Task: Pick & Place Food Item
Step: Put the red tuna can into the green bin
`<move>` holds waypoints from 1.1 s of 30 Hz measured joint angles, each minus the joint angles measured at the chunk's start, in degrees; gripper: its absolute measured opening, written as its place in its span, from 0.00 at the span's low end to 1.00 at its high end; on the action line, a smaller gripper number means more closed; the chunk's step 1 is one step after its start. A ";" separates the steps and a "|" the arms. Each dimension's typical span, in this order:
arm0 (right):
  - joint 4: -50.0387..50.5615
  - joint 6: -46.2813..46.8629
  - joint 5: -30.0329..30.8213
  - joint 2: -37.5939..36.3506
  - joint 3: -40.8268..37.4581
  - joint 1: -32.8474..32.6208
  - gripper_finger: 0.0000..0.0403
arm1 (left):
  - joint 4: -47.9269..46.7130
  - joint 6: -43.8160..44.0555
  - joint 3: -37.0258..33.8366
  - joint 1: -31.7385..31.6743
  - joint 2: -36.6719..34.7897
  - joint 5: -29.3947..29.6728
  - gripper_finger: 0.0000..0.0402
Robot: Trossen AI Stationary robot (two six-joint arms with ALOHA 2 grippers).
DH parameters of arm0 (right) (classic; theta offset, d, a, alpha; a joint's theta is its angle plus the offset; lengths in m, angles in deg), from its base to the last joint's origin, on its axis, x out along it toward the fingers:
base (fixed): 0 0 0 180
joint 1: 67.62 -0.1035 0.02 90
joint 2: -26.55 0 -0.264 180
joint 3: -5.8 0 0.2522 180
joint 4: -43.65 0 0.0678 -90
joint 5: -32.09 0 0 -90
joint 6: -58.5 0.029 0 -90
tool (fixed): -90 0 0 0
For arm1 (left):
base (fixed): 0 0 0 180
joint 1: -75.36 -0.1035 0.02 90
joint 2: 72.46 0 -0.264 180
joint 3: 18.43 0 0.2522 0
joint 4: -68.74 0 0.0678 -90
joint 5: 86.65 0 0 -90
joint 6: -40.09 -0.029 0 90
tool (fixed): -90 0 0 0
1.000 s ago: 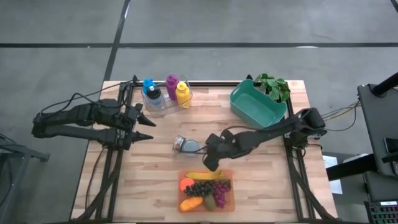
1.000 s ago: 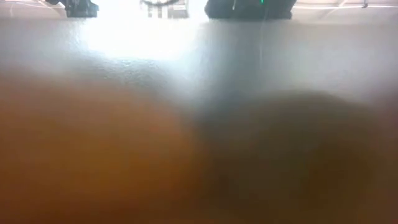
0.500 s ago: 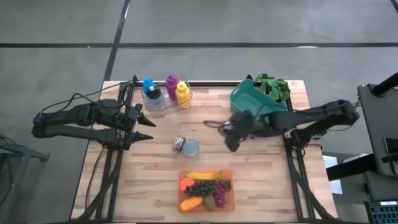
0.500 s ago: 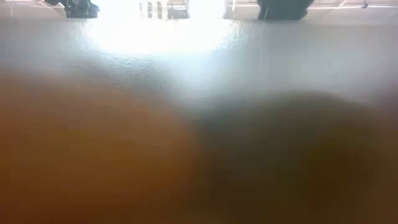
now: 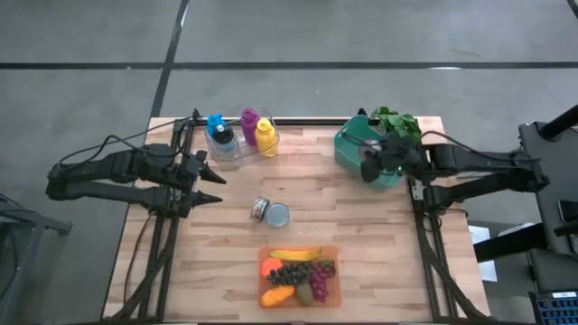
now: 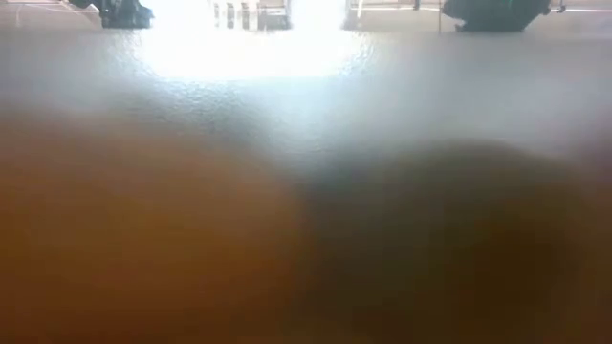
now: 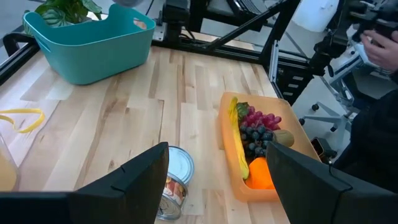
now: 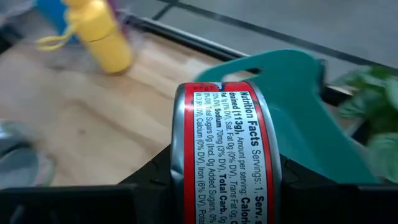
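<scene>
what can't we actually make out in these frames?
- Low view: something orange-brown sits against the lens and blurs out nearly everything; only dark arm bases show at the top edge.
- Red-labelled can in the right gripper: its lower side is cut off in the right wrist view; too small to see clearly in the high view.
- Teal bin: the right arm covers part of the inside.
- Can on the table: label cut off.

Grey concrete floor (image 5: 298,36) is running all around the light wooden table (image 5: 307,190), with dark lines crossing it. Black metal framing (image 7: 249,28) is standing past the table's edge, plus some dark equipment on the right (image 5: 551,190). Strong glare is washing out the low view (image 6: 249,48).
</scene>
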 joint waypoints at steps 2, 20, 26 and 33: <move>0.13 -0.04 -0.34 -0.94 -0.73 2.63 0.30 | 0.01 0.00 -0.01 0.01 0.01 0.00 0.69; -4.91 3.82 -11.57 1.18 -13.04 22.27 0.30 | 0.02 0.00 0.00 0.00 -0.01 0.00 0.69; -7.32 9.76 -14.88 1.18 -19.38 24.14 0.30 | 0.02 -0.01 0.00 0.00 0.01 0.01 0.69; -7.42 14.89 -15.53 1.16 -23.15 24.22 0.33 | 0.02 0.00 -0.01 0.02 -0.01 0.02 0.69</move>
